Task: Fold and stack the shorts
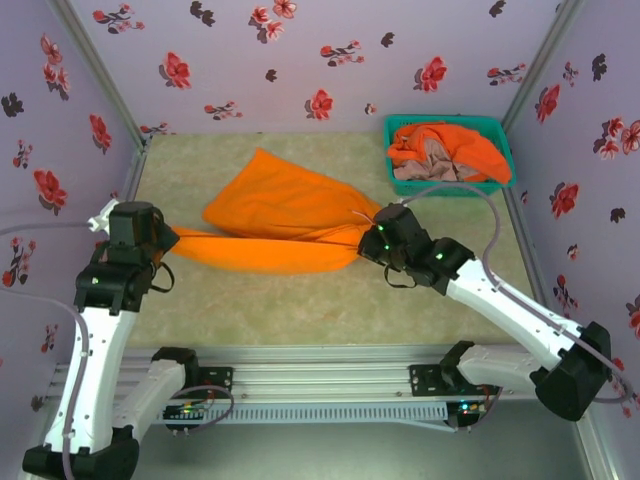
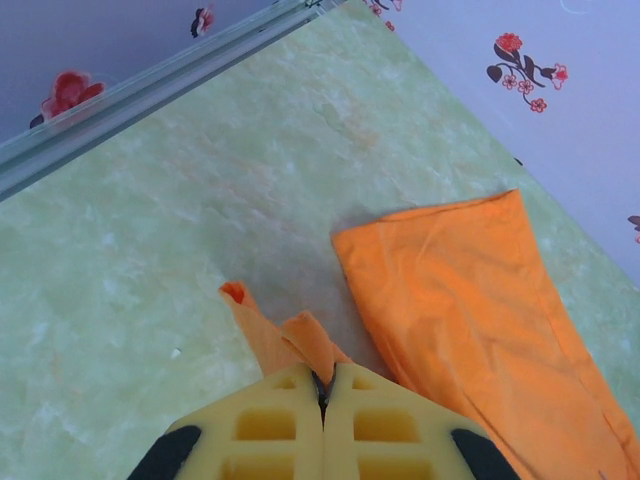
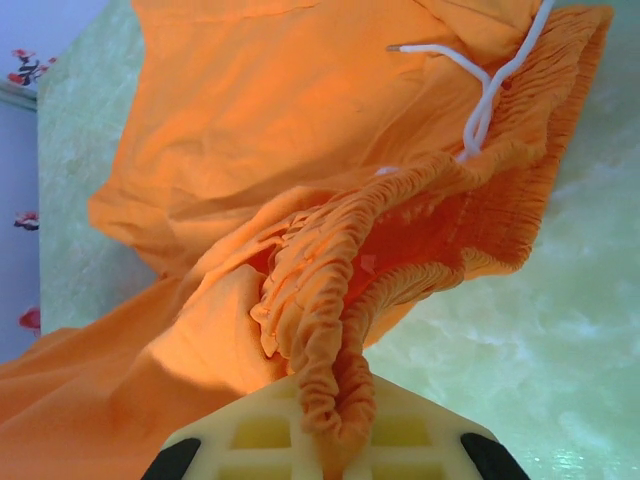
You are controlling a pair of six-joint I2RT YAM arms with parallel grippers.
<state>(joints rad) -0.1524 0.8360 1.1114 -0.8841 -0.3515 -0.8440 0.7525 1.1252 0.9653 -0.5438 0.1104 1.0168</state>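
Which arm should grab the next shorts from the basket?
Right, probably. The right end effector, holding the spread shorts by the waistband, is near the basket. The left end effector pinches a leg on the opposite side.

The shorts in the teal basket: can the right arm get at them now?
Probably not yet. The right gripper is shut on the waistband of the orange shorts. The basket lies close behind it with nothing between, so it should reach once it lets go.

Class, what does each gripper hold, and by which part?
Both hold the same orange shorts: right gripper on the gathered waistband, left gripper pinching a corner at the opposite end.
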